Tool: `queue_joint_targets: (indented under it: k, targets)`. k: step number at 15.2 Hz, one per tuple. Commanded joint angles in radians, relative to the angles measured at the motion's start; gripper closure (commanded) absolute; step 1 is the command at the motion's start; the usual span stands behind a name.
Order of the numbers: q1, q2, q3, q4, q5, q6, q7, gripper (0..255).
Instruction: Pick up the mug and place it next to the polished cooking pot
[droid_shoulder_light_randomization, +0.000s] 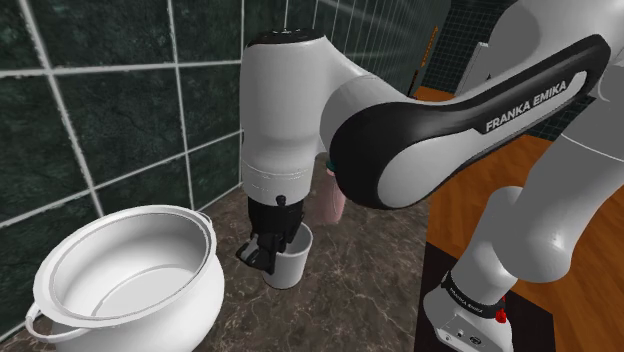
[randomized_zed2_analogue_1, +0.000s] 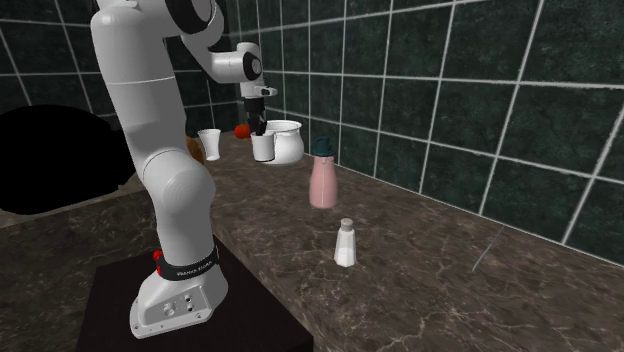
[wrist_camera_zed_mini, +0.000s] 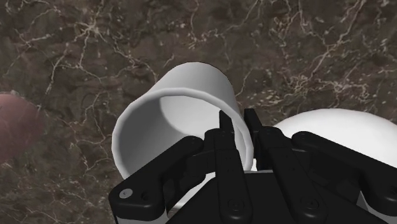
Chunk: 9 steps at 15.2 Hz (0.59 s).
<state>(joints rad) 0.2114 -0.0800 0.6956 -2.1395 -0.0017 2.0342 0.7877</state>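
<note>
White mug (droid_shoulder_light_randomization: 295, 265), rim pinched between the fingers (wrist_camera_zed_mini: 226, 143), just beside white pot (droid_shoulder_light_randomization: 195, 300); pink bottle (randomized_zed2_analogue_1: 322, 182) nearby.

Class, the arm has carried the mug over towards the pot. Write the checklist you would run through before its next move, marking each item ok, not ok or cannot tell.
1. Gripper clasps the mug by its wall: ok.
2. Mug sits close beside the pot: ok.
3. Mug roughly upright in the shoulder view: ok.
4. Mug base resting on the counter: cannot tell.
5. Pink bottle stands apart from the mug: ok.
</note>
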Motion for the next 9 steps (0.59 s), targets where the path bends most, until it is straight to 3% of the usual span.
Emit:
queue_joint_targets:
  k: [1, 9]
  targets:
    - [0.0, 0.015, 0.003, -0.015, -0.01, 0.027, 0.009, 255]
    - [0.001, 0.077, 0.011, -0.073, -0.059, 0.131, 0.049, 255]
